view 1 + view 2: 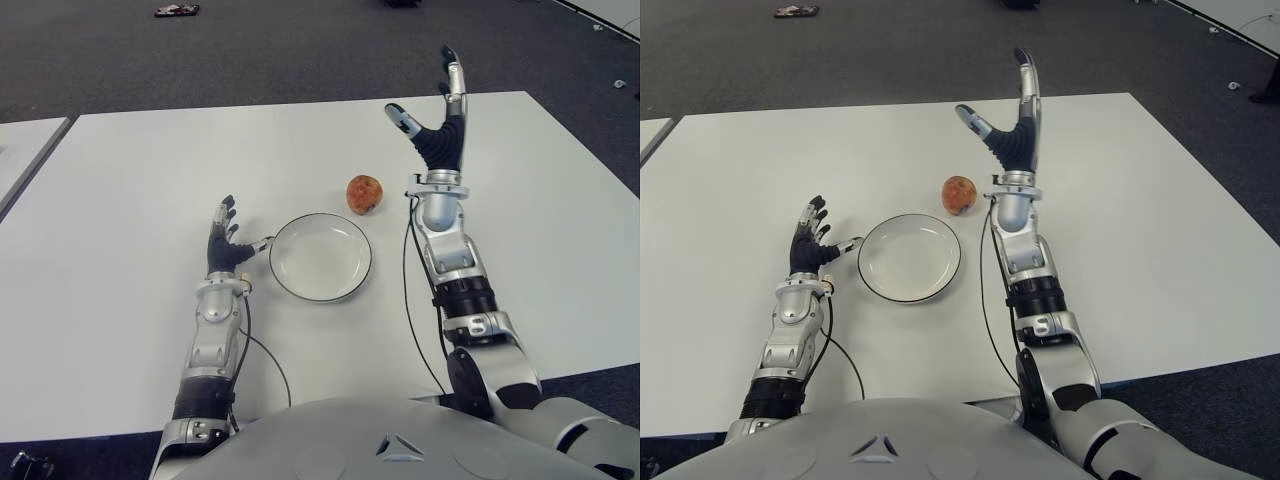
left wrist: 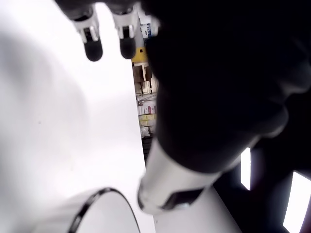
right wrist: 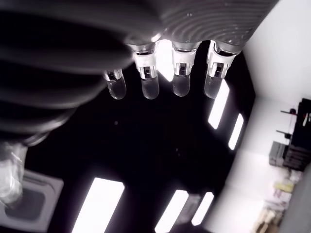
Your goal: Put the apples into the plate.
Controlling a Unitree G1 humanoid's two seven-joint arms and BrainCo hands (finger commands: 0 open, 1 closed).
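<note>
One reddish apple (image 1: 365,194) lies on the white table (image 1: 130,300), just beyond the far right rim of a white plate (image 1: 290,268) with a dark edge; the plate holds nothing. My right hand (image 1: 436,110) is raised to the right of the apple and beyond it, palm facing left, fingers straight and thumb spread, holding nothing. Its fingers (image 3: 149,87) point up at ceiling lights in the right wrist view. My left hand (image 1: 226,238) shows just left of the plate with fingers extended and nothing in it. The plate's rim (image 2: 85,213) appears in the left wrist view.
Dark carpet lies beyond the table's far edge, with a small dark object (image 1: 177,11) on it. A second white table (image 1: 22,150) stands at the far left, across a narrow gap. A cable (image 1: 410,300) runs along my right forearm.
</note>
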